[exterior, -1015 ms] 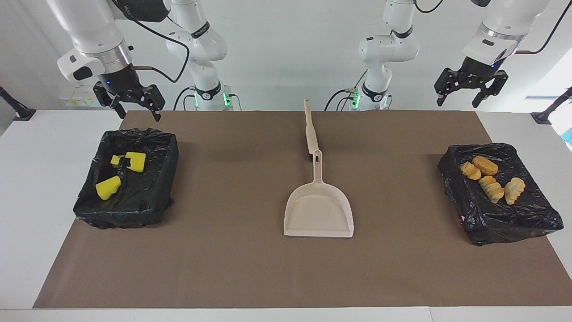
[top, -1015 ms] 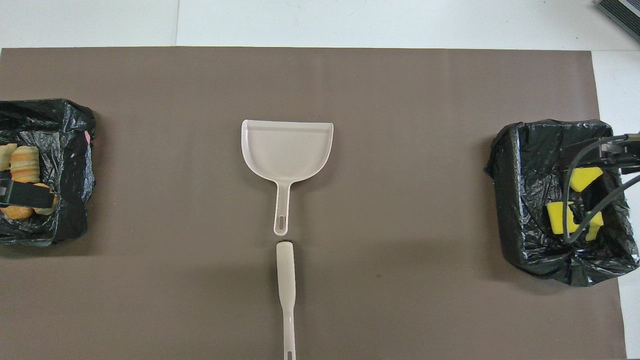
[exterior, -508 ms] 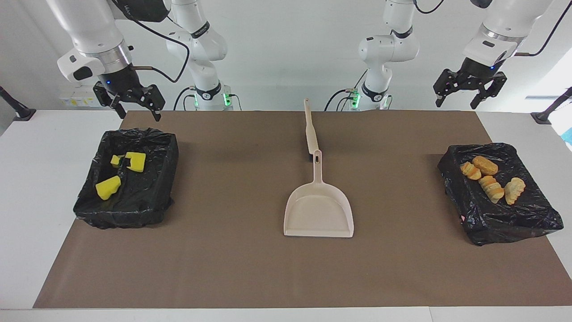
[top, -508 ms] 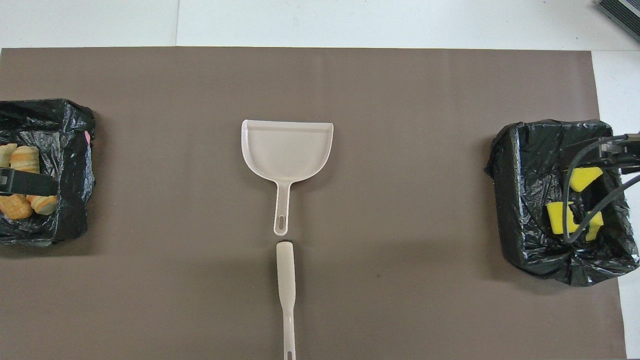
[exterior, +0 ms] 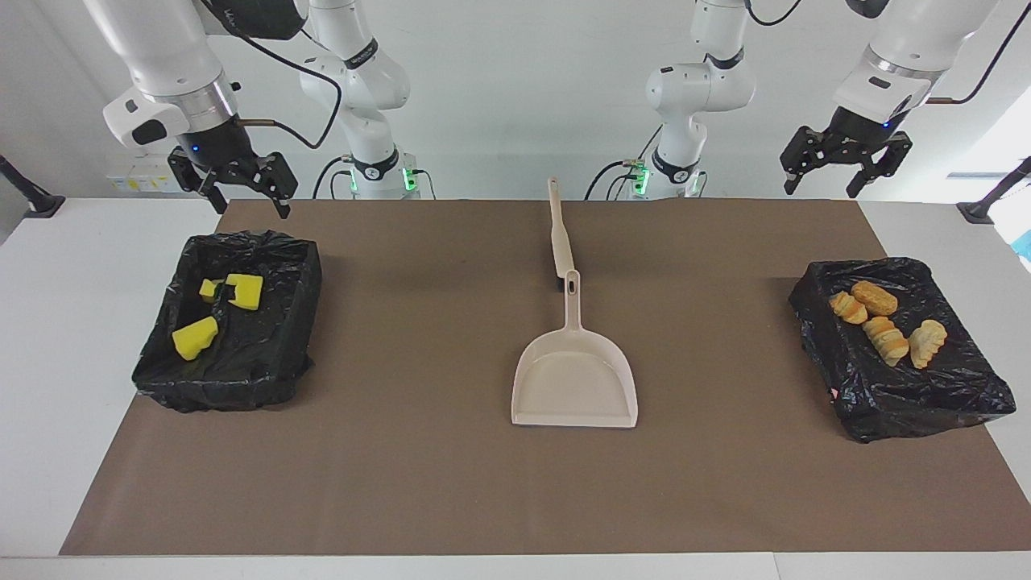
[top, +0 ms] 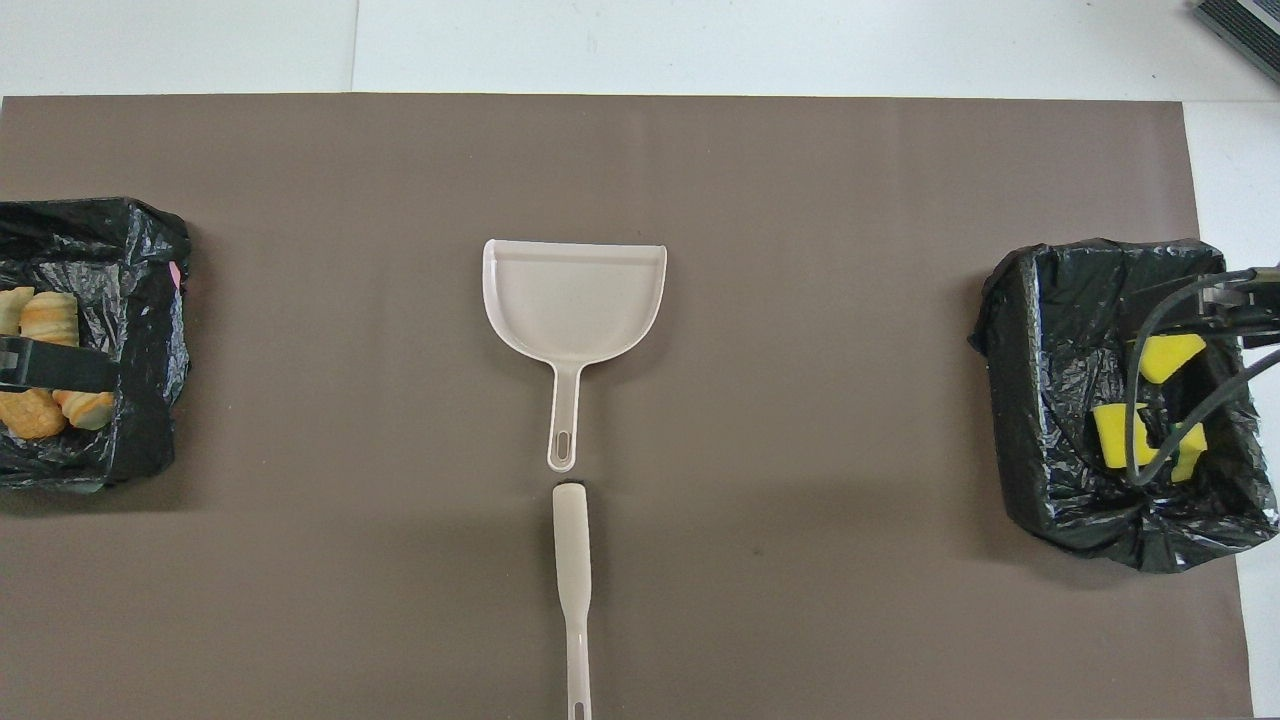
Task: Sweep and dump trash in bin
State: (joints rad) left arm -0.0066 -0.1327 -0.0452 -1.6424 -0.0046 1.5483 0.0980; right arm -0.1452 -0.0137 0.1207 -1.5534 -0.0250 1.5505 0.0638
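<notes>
Already the trash lies in two bins lined with black plastic, one at each end of the brown mat (exterior: 403, 483). Three bright-yellow sponge chunks (exterior: 195, 337) (blocky, sharp-cornered pieces) sit in the bin (exterior: 274, 354) toward the right arm's end, while four tan to orange-brown bread lumps (exterior: 884, 338), ridged like little rolls, rest in the bin (exterior: 910, 411) toward the left arm's end. Between the bins a pale beige dustpan (exterior: 575, 385) lies flat, its handle pointing toward the robots, with a matching brush (exterior: 560, 234) just beside the handle's tip, nearer to the robots. Raised over its bin's robot-side edge, the right gripper (exterior: 246, 197) hangs with fingers spread, holding nothing. Likewise the left gripper (exterior: 830, 176) hangs high, jaws apart and empty.
</notes>
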